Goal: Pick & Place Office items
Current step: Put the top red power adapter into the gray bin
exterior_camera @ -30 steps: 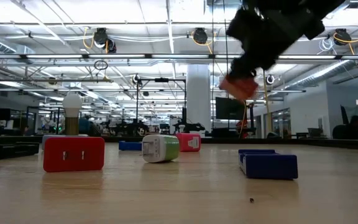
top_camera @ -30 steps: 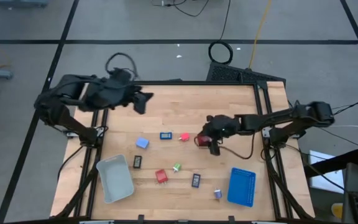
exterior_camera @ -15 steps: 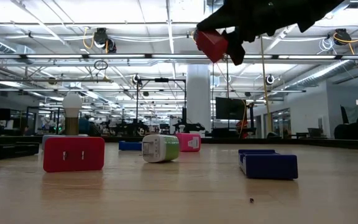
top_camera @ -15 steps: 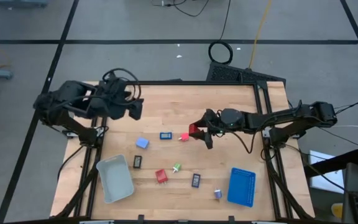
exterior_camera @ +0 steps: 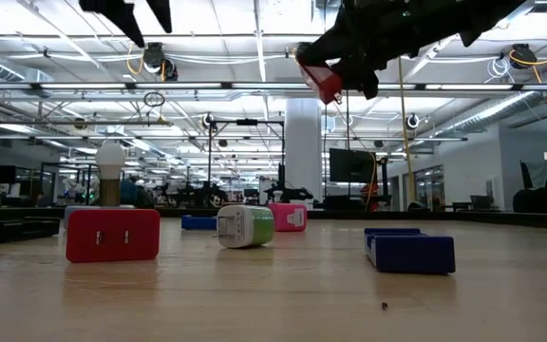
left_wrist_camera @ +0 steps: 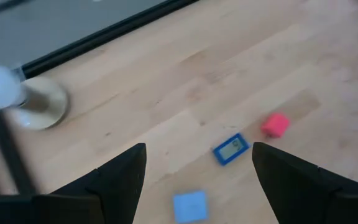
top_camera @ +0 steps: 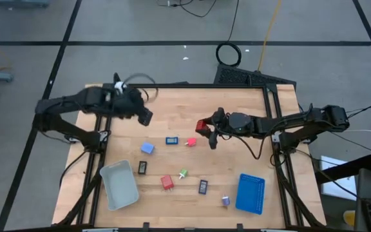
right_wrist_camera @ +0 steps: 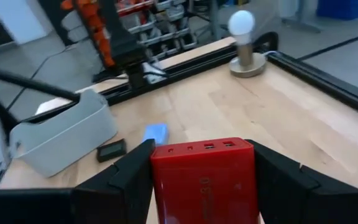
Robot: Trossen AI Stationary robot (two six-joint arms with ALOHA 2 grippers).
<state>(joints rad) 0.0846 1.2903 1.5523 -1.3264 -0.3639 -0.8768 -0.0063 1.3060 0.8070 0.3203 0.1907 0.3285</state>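
The red block is clamped in the right gripper, high over the table's middle, raised further since a moment ago. The left gripper, jaws open and empty, has come down above the far-left part.

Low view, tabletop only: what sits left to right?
White ball on its base → red block → small blue piece far back → green-white piece → pink block → dark blue block.
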